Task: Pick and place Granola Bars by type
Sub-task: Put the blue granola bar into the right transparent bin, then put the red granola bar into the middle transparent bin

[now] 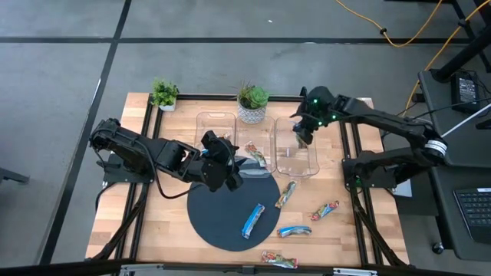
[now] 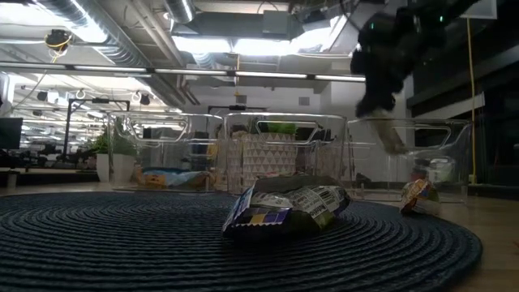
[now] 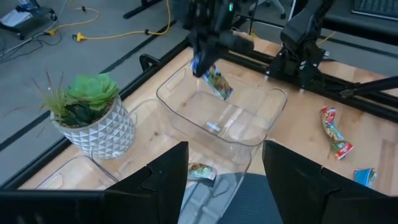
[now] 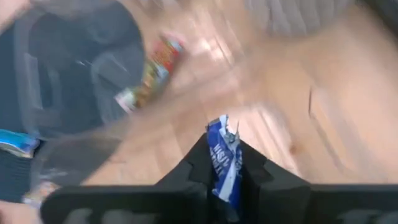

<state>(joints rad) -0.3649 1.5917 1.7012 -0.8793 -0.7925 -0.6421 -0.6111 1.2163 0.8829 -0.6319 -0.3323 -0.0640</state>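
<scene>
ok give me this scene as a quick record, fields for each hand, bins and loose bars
right hand: shut on a blue bar, above the right bin
left hand: open, empty, at the mat's far edge
middle bin: one bar inside
loose bars: one on the mat, four on the table

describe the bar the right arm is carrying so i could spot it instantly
Find the three clear bins along the table's far edge, beside the white potted succulent. Over the rightmost bin hangs the right hand, shut on a blue-and-white wrapped bar. It is the only bar held off the table.
</scene>
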